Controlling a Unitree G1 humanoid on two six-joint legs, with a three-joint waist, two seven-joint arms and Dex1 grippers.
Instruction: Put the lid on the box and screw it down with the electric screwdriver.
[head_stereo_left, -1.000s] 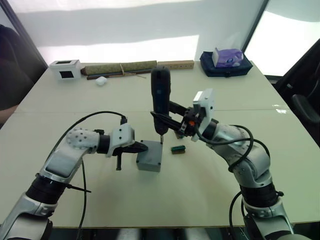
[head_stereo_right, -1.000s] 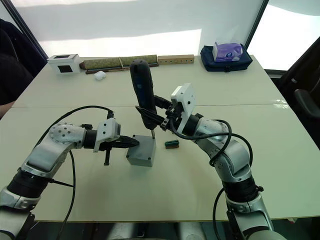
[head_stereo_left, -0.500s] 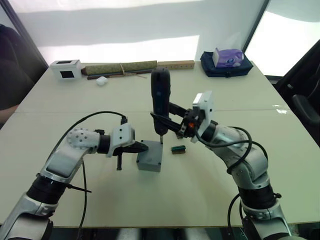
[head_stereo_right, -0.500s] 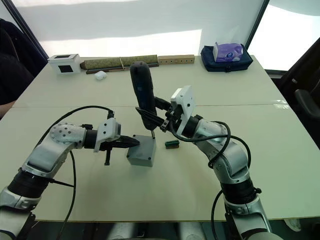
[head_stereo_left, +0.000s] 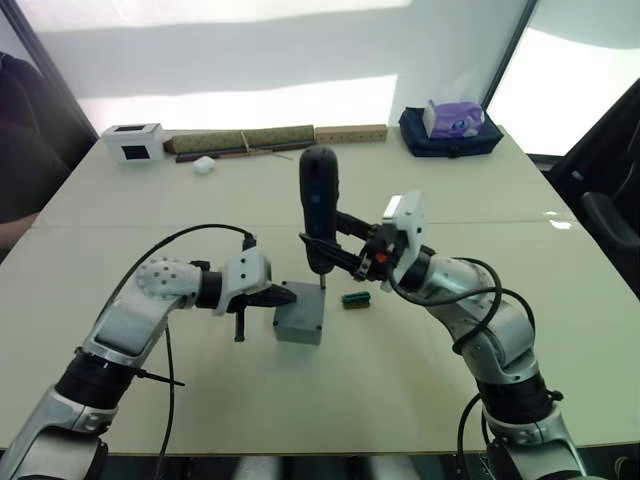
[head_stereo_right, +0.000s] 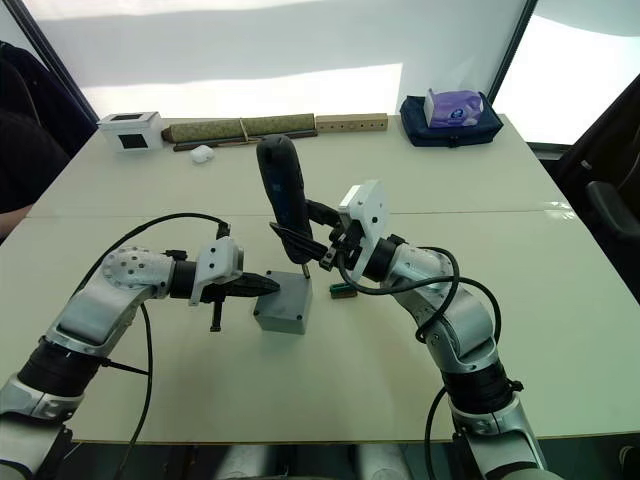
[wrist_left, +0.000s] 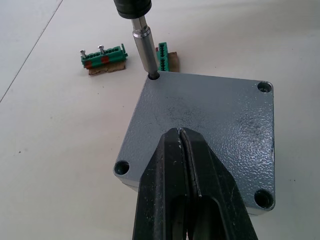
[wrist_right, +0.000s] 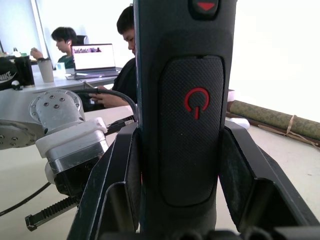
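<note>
1. The step in hand looks to be the screwing: the lid (wrist_left: 205, 127) already sits on the box (head_stereo_left: 300, 318), edges flush, and the right gripper (head_stereo_left: 345, 245) pinches the screwdriver (head_stereo_left: 319, 205) upright, a finger on each side of its body, with the bit (wrist_left: 144, 50) set into the lid's far corner hole.

2. The left gripper (wrist_left: 182, 172) has its fingers pressed together, tips resting on the lid near its middle (steadying the box, as I judge it).

3. The next move calls for keeping the tool plumb over that hole with light downward pressure while the left tips hold the box from turning; then lifting clear and shifting to another corner. The three other corner holes (wrist_left: 121, 167) look dark, and I cannot tell whether they hold screws.

4. The lid is grey, textured metal, square with rounded corners and a recessed hole at each corner. The box stands on the table (head_stereo_left: 300, 420) near its middle, between the two arms.

5. A small green terminal piece (head_stereo_left: 355, 298) lies just beside the box.
</note>
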